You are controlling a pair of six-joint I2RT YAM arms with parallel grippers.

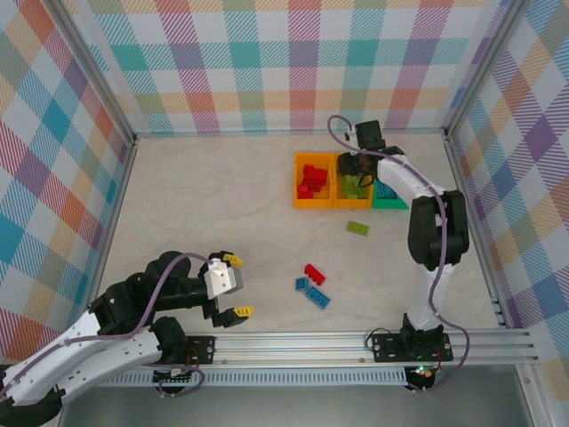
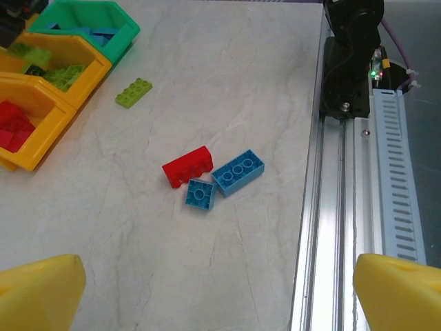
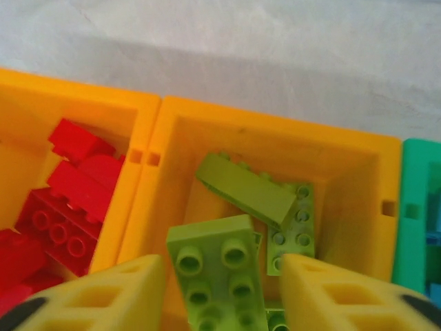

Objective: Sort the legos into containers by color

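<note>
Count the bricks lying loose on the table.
4: a lime brick near the bins; a red brick, a small blue brick and a longer blue brick clustered together.

Three bins (image 1: 354,204) abut far right, with red, lime and blue sorted inside. Loose nearer: lime brick (image 1: 357,228), red brick (image 1: 314,272) — two blue bricks (image 1: 318,297).

Two orange bins (image 1: 314,203), one green bin (image 1: 391,205) — four loose bricks (image 1: 314,273) outside.
</note>
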